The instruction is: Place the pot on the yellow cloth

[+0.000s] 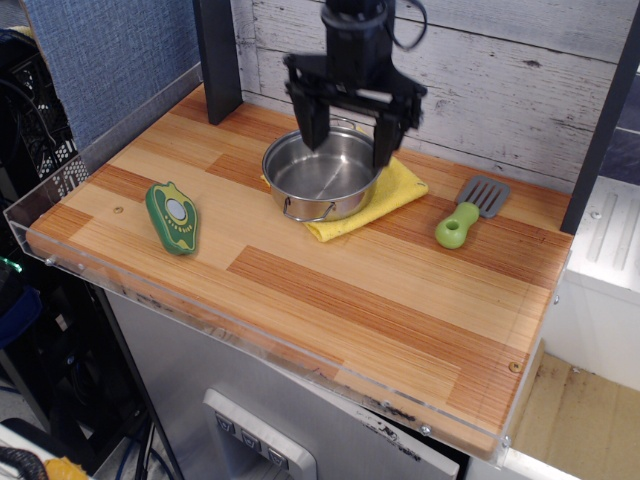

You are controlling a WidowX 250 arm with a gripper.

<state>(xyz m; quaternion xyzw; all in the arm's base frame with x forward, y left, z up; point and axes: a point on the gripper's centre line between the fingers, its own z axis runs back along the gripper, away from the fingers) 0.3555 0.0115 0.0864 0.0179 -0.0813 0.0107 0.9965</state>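
Your pot (322, 178) sits on the cloth (395, 192), which shows as a yellow strip along its right and front sides; the pot covers most of the fabric and overhangs it a little to the left. It rests upright, one wire handle facing the front edge of the worktop (330, 290).

The tool (350, 125) hangs above the pot with its fingers spread wide, one over each side of the rim, and grips nothing. As far as you can see, neither finger touches the steel.

So the placing itself looks done. What remains, by my reading, is only to lift the arm clear without clipping the rim. The spatula (468, 212) to the right and the green toy (172, 216) to the left lie well apart from the pot and need no attention.
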